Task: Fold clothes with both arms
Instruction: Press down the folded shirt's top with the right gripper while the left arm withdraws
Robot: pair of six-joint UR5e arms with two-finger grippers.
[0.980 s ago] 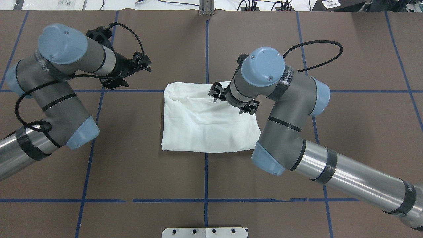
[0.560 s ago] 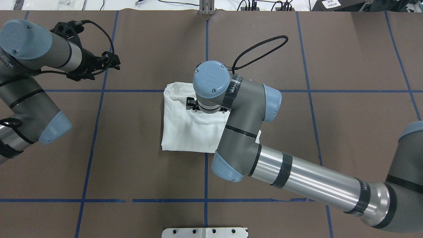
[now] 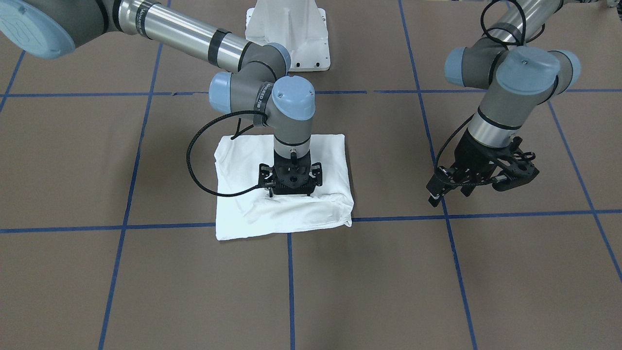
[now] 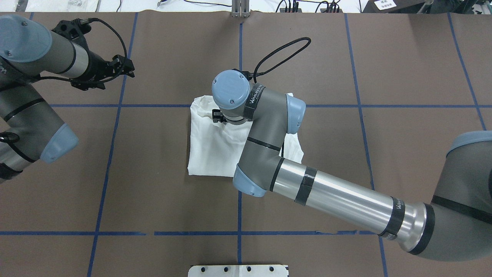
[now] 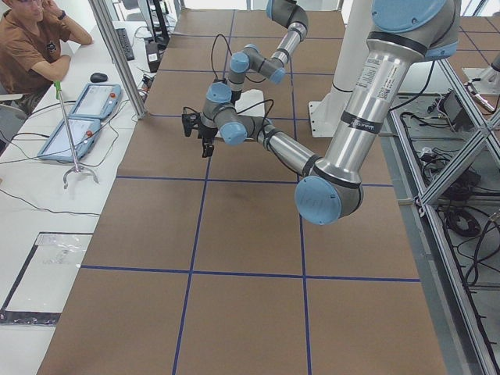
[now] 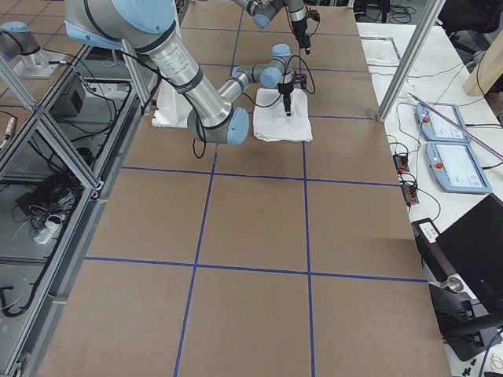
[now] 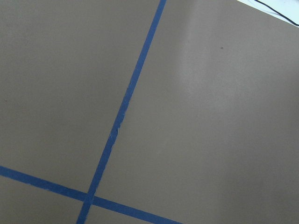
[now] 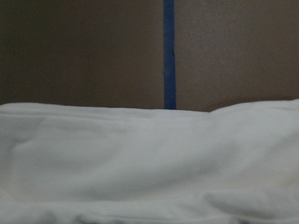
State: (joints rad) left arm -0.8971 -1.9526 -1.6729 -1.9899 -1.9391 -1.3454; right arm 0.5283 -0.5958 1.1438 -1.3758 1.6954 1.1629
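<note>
The white long-sleeved T-shirt (image 4: 207, 146) is laid as a squarish folded packet, plain side up, on the brown table cover (image 4: 153, 192) where blue tape lines (image 4: 239, 57) cross. At its far part the right arm's black two-finger gripper (image 3: 290, 192) is pointed straight down onto the cloth, probably to press the fold flat. It is parted. Farther off, the left arm's black gripper (image 4: 123, 68) is held over bare cover, presumably out of the way, and it is parted too.

One T-shirt (image 4: 207, 154); two arms: left arm (image 4: 30, 115), right arm (image 4: 338, 196); one person (image 5: 31, 47).
</note>
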